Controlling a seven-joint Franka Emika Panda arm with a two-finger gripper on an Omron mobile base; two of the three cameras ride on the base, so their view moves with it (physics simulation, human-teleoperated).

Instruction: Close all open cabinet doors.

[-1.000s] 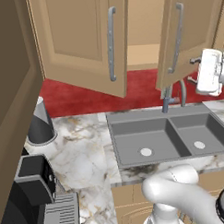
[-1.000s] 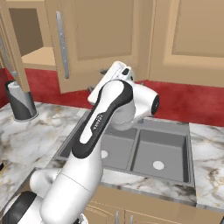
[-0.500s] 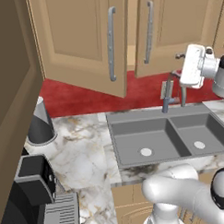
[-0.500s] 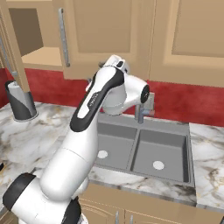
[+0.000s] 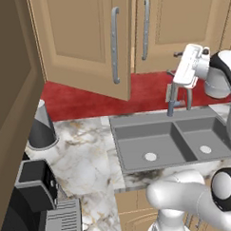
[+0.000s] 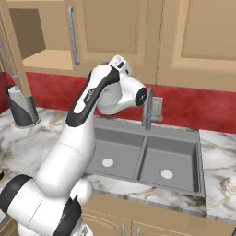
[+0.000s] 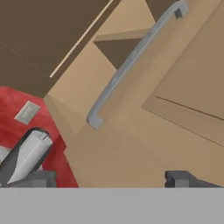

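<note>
**One door hangs wide, and the arm is crowded over the sink**

Two doors matter here. The left door (image 5: 85,42) stands swung far out from the cabinet, its free edge reaching over the back edge of the worktop (image 5: 85,152) near the sink's left corner. The right door (image 5: 175,29) looks close to shut, or shut; I cannot tell whether a crack remains.

The gripper (image 7: 109,179) sits up by the right door, above the tap (image 5: 176,98). Its two dark tips stand apart with nothing between them, and it looks along the right door's bar handle (image 7: 131,61).

What could go wrong, as I judge it:
- A push near the hinge side would turn the door little, and the tips could skid along the smooth face.
- Tips catching behind the bar would drag the door, not shut it.
- The wrist hangs close to the tap; a wide swing leftward could knock it.
- A fast shove could slam the door and bounce it back out.

The doors are light-tan wood, flat, each with a sunken rectangular panel; the handles are slim silver bars bent in at both ends. The worktop is veined marble, the sink (image 5: 166,143) a matt grey double basin, the wall behind a red strip. A grey and black canister (image 5: 41,125) stands near the worktop's left edge.
</note>
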